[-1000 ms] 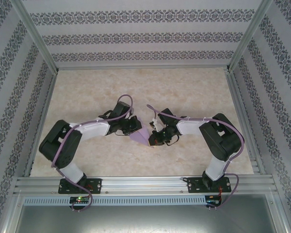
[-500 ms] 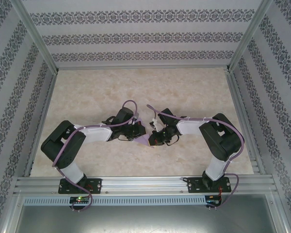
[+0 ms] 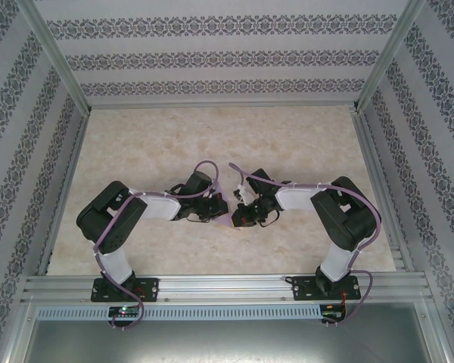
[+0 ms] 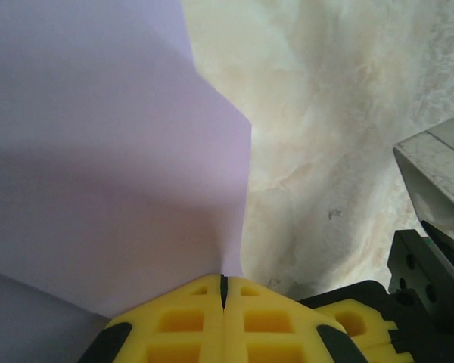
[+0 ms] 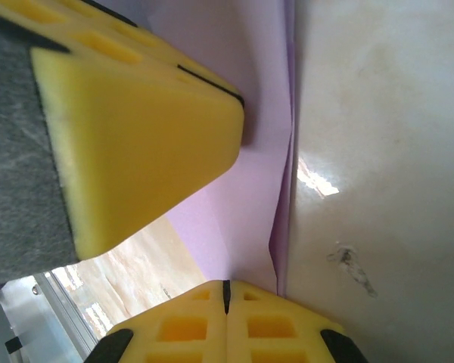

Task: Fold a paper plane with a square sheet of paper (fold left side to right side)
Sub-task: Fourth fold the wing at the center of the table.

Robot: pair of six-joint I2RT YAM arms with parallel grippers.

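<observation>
Patterned wallpaper (image 3: 15, 113) covers the walls at left, back and right, around a pale marbled table (image 3: 144, 144). At centre my left claw (image 3: 216, 207) has its fingers pressed together, tips down on the lilac paper (image 3: 226, 218). Just right of it, my right claw (image 3: 242, 217), also closed, touches the folded edge. Since a second ago my left arm has swung toward centre and covers more paper; my right arm has stayed put.

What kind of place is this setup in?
Probably a robotics lab test cell: an aluminium frame encloses it, patterned backdrop walls stand on three sides, and the marble-look tabletop sits inside.
</observation>
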